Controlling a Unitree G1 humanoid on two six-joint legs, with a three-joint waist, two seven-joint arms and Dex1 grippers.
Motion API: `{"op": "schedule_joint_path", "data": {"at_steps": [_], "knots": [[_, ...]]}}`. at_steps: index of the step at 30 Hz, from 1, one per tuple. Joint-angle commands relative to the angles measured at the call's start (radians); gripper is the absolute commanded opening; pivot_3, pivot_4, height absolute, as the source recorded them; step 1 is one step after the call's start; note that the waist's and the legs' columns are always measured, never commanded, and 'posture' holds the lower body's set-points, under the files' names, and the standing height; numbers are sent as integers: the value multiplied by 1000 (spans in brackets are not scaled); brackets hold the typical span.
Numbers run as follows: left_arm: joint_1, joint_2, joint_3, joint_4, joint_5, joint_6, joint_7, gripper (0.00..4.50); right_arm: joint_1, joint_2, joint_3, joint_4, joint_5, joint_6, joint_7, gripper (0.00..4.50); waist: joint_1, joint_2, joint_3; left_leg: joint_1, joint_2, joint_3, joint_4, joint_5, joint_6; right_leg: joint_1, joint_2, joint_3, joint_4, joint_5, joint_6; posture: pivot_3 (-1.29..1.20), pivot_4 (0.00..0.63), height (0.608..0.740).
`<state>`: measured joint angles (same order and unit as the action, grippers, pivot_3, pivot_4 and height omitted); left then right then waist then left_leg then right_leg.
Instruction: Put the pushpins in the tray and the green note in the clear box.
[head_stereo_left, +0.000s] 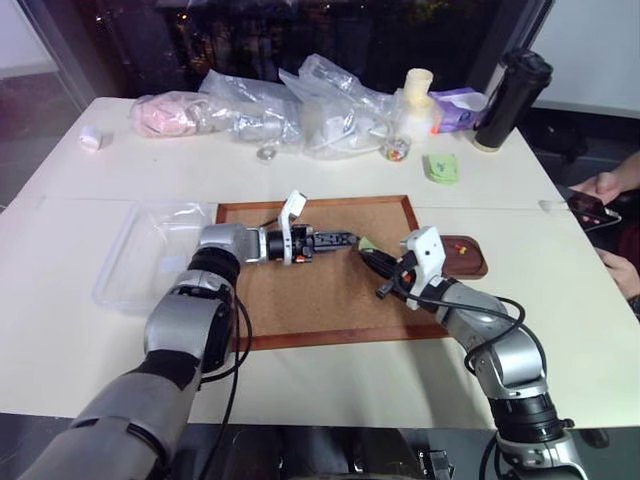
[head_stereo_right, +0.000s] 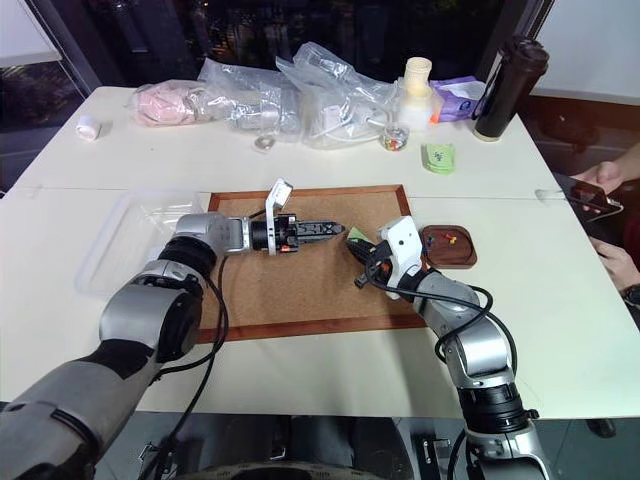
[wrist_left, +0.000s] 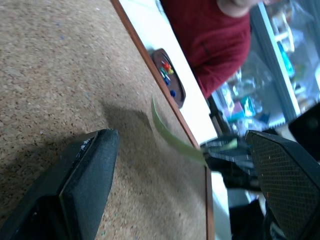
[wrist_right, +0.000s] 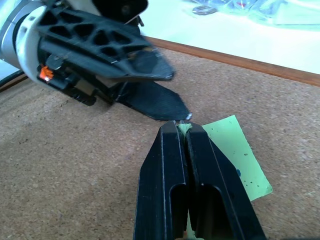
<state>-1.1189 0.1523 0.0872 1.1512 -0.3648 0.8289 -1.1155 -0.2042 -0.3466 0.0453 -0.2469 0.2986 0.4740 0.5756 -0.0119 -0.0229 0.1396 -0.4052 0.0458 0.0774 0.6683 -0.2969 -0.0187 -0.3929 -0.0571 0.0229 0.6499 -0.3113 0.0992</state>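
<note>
The right gripper (wrist_right: 182, 131) is pinching the green note (wrist_right: 240, 160) tight above the cork board's (head_stereo_left: 320, 300) right edge while the left gripper (wrist_left: 180, 165) is gaping wide beside it, and a mistimed handover is risking the thin paper slipping or creasing

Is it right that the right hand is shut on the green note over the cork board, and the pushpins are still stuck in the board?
Not quite. The pushpins already lie in the tray, as the right eye view shows. The rest holds.
</note>
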Motion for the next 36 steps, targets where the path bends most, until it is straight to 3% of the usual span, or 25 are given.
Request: {"op": "schedule_joint_path", "data": {"at_steps": [1,12,15,21,23,36], "knots": [[-33,-30,43,48,-3,29,82,4500,1,-12,9,-63,1,-18,6,59,2,0,0,0,0,0,0,0,0,0,0,0,0,0,0,0,150,740],[-59,-80,-6,63,76,77,47,4500,-6,-18,26,-65,-30,-49,-2,59,1,0,0,0,-2,0,0,3,-5,1,-1,0,0,0,0,0,150,740],[-61,-92,-7,59,81,89,42,3681,-9,-17,29,-63,-37,-57,-2,0,1,0,0,0,-2,0,0,3,-5,1,-1,0,0,0,0,0,150,740],[-64,-114,54,76,58,95,126,825,-6,-23,47,-84,-50,-62,6,0,-1,0,0,-1,-2,0,0,3,-6,-1,-1,0,0,0,0,0,150,740],[-69,-122,79,74,44,103,140,70,-4,-25,50,-88,-53,-63,8,0,-2,0,0,-1,-2,0,0,3,-6,-1,-1,0,0,0,0,0,150,740],[-69,-98,122,63,31,78,136,70,8,-46,63,-100,-78,-90,18,0,-1,0,0,0,-2,0,0,4,-6,0,-1,0,0,0,0,0,150,740]]}}
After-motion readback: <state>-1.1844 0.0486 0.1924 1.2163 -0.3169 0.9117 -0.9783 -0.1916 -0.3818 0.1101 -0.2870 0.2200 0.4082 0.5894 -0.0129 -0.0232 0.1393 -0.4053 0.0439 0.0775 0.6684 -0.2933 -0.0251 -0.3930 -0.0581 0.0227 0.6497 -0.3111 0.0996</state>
